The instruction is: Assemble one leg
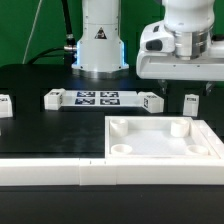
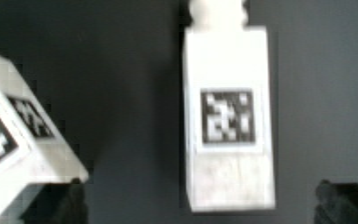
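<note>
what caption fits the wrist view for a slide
White tagged leg on the black table, centred between the open jaws, another tagged part beside it

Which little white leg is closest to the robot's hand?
The leg farthest to the exterior view's right: it sits right below the open gripper, while the other legs sit further left.
</note>
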You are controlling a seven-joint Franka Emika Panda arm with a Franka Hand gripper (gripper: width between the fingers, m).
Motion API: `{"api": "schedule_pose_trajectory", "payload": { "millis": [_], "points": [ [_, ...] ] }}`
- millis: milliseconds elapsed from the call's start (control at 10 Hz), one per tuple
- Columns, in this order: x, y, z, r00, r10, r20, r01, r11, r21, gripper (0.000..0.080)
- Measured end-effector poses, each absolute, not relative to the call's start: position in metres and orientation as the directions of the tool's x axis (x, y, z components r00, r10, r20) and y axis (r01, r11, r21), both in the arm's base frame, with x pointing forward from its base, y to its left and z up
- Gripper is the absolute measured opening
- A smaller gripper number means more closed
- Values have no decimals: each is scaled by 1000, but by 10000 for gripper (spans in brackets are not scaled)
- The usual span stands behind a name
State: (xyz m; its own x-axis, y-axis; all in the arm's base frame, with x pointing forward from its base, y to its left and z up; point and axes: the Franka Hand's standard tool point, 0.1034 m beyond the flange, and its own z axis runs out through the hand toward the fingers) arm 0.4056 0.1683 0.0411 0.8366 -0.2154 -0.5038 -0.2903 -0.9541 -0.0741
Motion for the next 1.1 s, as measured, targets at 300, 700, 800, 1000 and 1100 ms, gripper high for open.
{"api": "schedule_pose_trajectory", "payload": {
  "millis": [300, 700, 800, 1000, 1100],
  "points": [
    [402, 174, 31, 733, -148, -664, -276, -957, -91, 649],
    [401, 190, 22, 624, -143, -768, -283, -958, -52, 649],
    [399, 189, 16, 615, -148, -775, -288, -957, -45, 649],
    [395, 185, 11, 605, -157, -780, -293, -956, -35, 649],
    [394, 183, 10, 601, -165, -782, -297, -954, -28, 649]
  ]
}}
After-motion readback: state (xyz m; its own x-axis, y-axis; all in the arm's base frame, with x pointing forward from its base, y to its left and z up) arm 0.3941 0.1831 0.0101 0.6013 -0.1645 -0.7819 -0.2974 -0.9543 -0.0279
